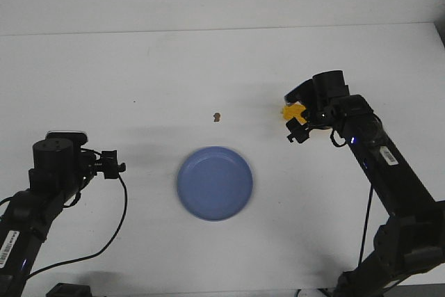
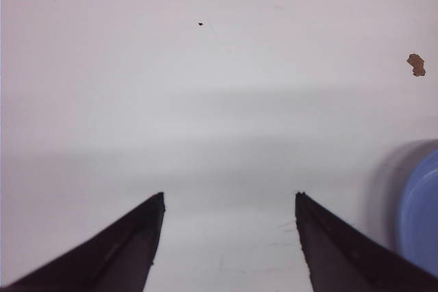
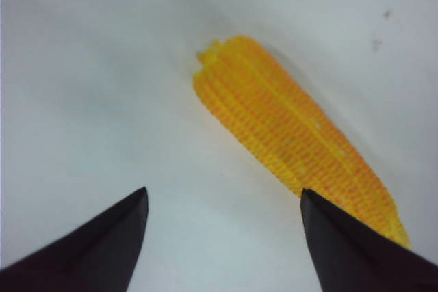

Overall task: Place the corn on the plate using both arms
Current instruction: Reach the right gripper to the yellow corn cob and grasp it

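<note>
Corn (image 3: pixel 294 135): bumpy rows of kernels, looking waxy, faintly shining. Plate (image 1: pixel 214 183): smooth, plain, showing a soft sheen, likely plastic. Desk (image 1: pixel 139 67): matt white, smooth, carrying faint scuffs and specks. Claw fingers (image 3: pixel 356 251): matt black, smooth, looking like hard plastic. Brown crumb (image 2: pixel 416 64): rough, dull.

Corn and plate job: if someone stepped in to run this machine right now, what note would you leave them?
Left gripper: open, empty, above bare table left of the plate.
Right gripper: open, right over the corn, not gripping it yet.
Corn lies on the table, right of and beyond the plate.
Plate is empty.
Done: right arm has reached the corn.
Left: grasp, carry, set it on the plate.
</note>
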Controlling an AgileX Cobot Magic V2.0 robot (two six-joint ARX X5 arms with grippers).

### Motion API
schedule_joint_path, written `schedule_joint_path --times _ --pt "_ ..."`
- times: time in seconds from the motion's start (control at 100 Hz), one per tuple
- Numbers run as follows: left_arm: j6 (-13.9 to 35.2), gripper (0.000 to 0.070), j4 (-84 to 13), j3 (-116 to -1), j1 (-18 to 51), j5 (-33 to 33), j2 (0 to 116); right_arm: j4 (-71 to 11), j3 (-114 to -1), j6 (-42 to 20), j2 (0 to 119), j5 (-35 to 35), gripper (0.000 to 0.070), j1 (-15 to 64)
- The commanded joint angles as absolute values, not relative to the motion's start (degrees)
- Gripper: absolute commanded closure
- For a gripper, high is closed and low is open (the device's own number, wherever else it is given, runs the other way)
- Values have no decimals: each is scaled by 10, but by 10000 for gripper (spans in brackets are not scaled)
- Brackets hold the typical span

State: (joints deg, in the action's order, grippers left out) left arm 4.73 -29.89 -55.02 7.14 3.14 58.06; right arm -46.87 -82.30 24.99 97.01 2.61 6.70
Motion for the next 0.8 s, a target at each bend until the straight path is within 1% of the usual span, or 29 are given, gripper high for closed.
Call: schedule_joint_path --times 0.0,0.15,0.26,0.79 --pt "54 310 -297 -555 72 33 585 -460 -837 269 987 17 208 68" --pt "56 310 -297 -555 72 33 585 -429 -837 285 996 -3 203 66" --pt "57 310 -297 -555 72 35 585 -407 -837 298 997 -4 202 64" --pt "56 310 -297 -555 72 37 585 -373 -837 292 1053 19 202 23"
